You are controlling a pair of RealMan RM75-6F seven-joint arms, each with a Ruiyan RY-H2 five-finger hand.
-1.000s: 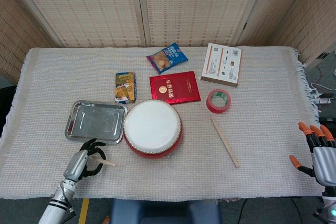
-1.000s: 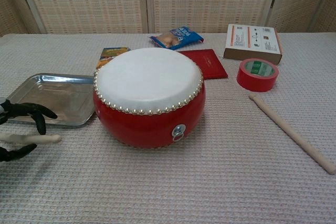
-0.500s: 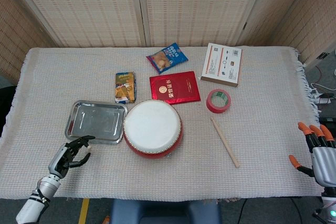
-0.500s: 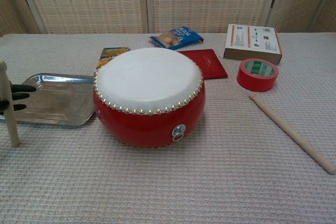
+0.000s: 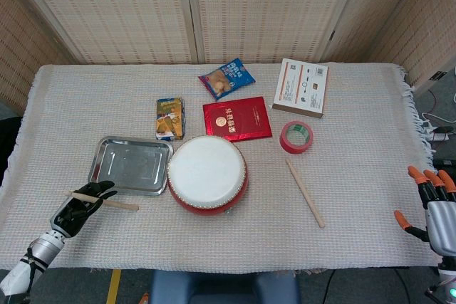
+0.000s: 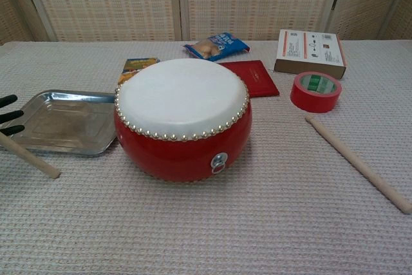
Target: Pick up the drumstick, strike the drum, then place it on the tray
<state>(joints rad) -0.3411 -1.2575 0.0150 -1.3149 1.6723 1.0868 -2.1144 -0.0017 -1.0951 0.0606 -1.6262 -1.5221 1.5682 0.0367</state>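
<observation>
A red drum (image 5: 207,173) with a white head (image 6: 182,96) stands in the middle of the cloth-covered table. To its left lies the metal tray (image 5: 107,161), also seen in the chest view (image 6: 38,134). My left hand (image 5: 77,208) grips a wooden drumstick (image 5: 117,204) just in front of the tray, with the stick's free end pointing right toward the drum. In the chest view only the left hand's dark fingertips (image 6: 8,115) and the drumstick (image 6: 35,161) show at the left edge. A second drumstick (image 5: 305,191) lies right of the drum. My right hand (image 5: 431,204) hangs with its fingers apart off the table's right front corner, holding nothing.
A red tape roll (image 5: 297,137), a white box (image 5: 301,87), a red booklet (image 5: 236,119), a blue snack bag (image 5: 226,78) and a small yellow-blue packet (image 5: 170,117) lie behind the drum. The table's front edge runs close below my left hand.
My left hand has drawn back to the left with the drumstick. The stick has swung from upright to lying low, its end pointing right in front of the tray. The right hand stays put.
</observation>
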